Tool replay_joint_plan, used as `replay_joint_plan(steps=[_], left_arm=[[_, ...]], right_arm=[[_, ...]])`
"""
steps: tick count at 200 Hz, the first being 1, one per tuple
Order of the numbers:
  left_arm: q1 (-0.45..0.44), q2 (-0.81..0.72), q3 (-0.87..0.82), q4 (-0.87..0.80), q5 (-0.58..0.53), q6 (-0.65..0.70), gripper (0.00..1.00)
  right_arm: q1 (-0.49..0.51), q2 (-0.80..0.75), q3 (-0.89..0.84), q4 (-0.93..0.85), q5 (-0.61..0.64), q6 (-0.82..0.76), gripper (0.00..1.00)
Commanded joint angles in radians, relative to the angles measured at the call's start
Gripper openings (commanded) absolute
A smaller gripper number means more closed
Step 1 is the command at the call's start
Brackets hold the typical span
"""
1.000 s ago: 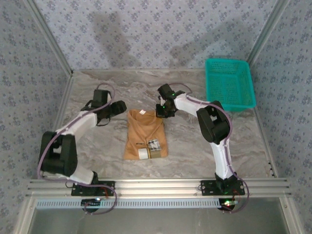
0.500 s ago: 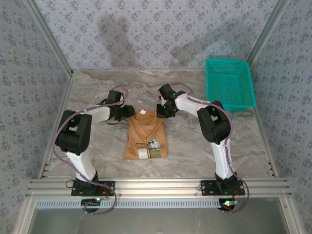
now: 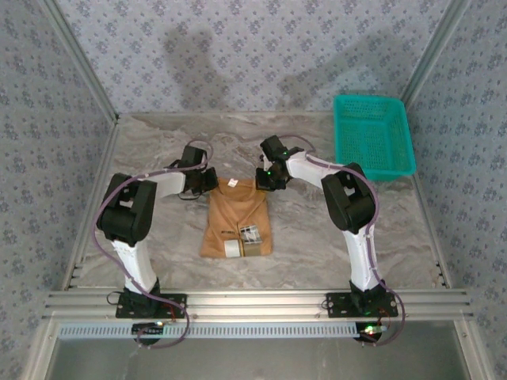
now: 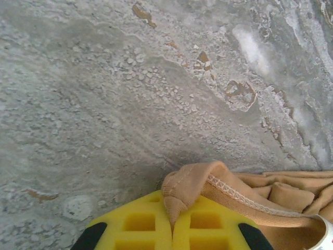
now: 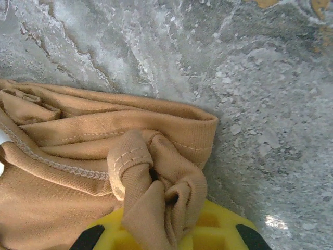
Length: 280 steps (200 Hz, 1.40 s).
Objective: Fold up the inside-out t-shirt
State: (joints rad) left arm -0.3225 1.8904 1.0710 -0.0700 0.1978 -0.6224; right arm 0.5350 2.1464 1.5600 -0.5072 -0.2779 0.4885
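Qty as counted: 1 shirt [image 3: 238,218], 1 table [image 3: 317,229], 1 basket [image 3: 374,138] (teal mesh). 2 arms are counted, i.e. 1 left arm [image 3: 131,218] and 1 right arm [image 3: 348,202]. 2 grippers are noted, 1 per arm: left gripper [image 3: 207,180], right gripper [image 3: 265,180]. 2 yellow pads [image 4: 138,221] are seen on the left gripper. Min. 2 white labels [image 3: 232,182] are made out on the shirt; exact no. can't be told.
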Motion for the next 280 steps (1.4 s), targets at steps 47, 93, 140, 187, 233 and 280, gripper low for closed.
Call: replay_joint_plan(steps=[47,93,140,187,233,280], left_arm=[[-0.029,-0.115,0.086,-0.108,0.097,-0.024,0.00],[-0.016,-0.185,0.123,-0.127,0.119,-0.044,0.00],[0.022,-0.187,0.247,-0.148,0.177,-0.049,0.00],[0.071,-0.152,0.560,-0.180,0.280,-0.014,0.00],[0.058,-0.301,0.401,-0.090,0.279,0.020,0.00],[-0.007,-0.457,-0.083,0.076,0.231,-0.039,0.00]], right_arm=[[-0.016,-0.100,0.035,-0.054,0.003,-0.017,0.00],[-0.022,-0.165,0.070,-0.085,0.009,-0.030,0.00],[-0.051,-0.176,0.194,-0.147,-0.009,-0.042,0.00],[-0.091,-0.143,0.531,-0.279,-0.016,-0.059,0.00],[-0.071,-0.267,0.391,-0.211,0.000,-0.072,0.00],[0.016,-0.410,-0.145,0.045,-0.035,0.032,0.00]])
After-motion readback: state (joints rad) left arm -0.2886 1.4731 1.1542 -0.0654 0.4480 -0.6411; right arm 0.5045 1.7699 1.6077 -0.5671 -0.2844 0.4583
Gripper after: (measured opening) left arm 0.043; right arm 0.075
